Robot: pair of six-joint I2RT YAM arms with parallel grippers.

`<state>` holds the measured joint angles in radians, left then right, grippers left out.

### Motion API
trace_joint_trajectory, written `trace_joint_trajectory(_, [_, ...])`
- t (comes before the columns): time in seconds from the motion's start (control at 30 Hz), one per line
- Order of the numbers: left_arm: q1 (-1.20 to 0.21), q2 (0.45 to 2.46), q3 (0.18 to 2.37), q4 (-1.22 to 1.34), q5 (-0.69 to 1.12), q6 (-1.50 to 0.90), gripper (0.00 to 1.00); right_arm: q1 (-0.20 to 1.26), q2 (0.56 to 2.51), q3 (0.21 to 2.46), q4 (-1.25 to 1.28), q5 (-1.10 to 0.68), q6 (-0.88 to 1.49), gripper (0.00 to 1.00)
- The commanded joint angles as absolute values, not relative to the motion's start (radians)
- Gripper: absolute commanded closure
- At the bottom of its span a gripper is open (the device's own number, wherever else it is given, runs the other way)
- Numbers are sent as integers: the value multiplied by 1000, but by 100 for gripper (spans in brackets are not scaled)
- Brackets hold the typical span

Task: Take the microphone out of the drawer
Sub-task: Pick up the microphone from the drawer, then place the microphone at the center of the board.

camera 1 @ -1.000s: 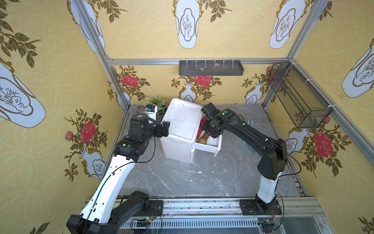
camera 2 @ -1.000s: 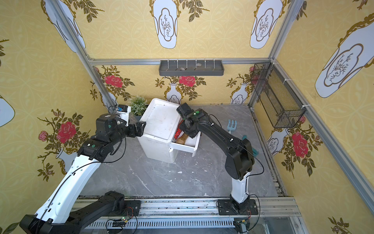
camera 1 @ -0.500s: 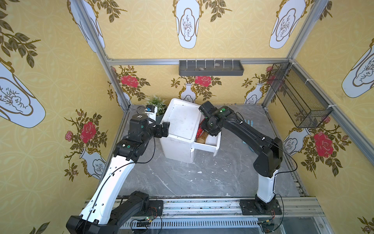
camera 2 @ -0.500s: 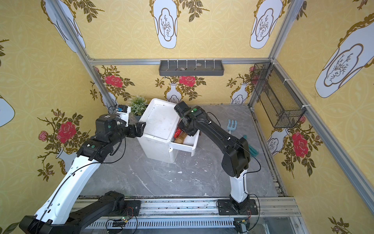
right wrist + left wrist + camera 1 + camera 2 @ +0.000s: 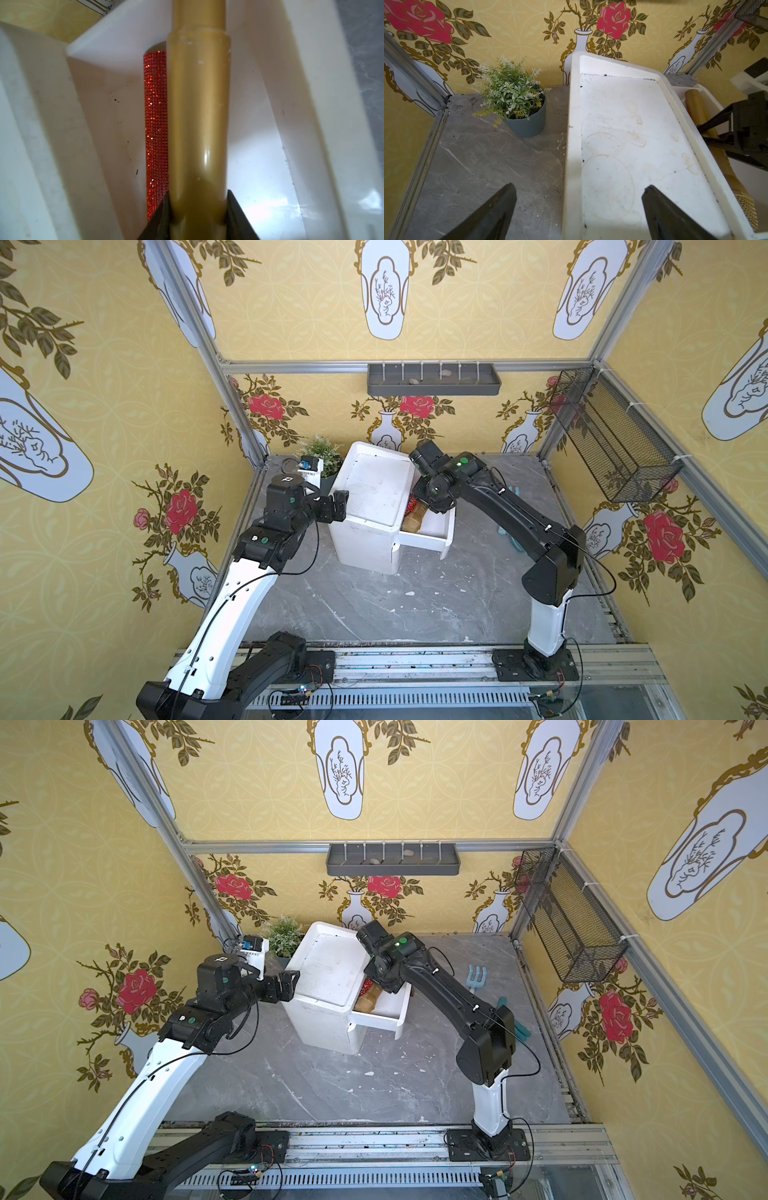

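A gold microphone lies lengthwise in the open white drawer, its mesh head toward the drawer front. My right gripper reaches down into the drawer and is shut on the microphone's handle, one finger on each side. Both top views show the microphone under the right wrist. My left gripper is open, its fingers straddling the left rim of the white cabinet top without gripping it.
A red sparkly cylinder lies in the drawer beside the microphone. A potted plant stands left of the cabinet at the back. A blue hand rake lies on the table behind the right arm. A wire basket hangs on the right wall.
My right gripper has narrowed from partly open onto the microphone handle and risen slightly. The left arm has not moved.
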<state>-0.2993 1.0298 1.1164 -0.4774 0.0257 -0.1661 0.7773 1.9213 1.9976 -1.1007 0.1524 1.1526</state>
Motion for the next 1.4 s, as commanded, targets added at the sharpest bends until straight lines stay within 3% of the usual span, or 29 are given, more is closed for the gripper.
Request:
trace_joint_trajectory(0.0, [-298, 1028, 1106, -472, 18, -165, 0, 776, 1913, 2023, -1054, 223, 1119, 85])
trace_joint_trajectory(0.77, [-298, 1042, 1088, -472, 2, -163, 0, 751, 1909, 2148, -1092, 338, 938, 86])
trace_joint_trajectory(1.0, [-298, 1033, 1092, -494, 8, -174, 0, 648, 1821, 2095, -1026, 296, 858, 87])
trace_joint_trajectory(1.37, [-298, 1009, 1176, -570, 167, -269, 0, 398, 1651, 1904, -961, 196, 759, 87])
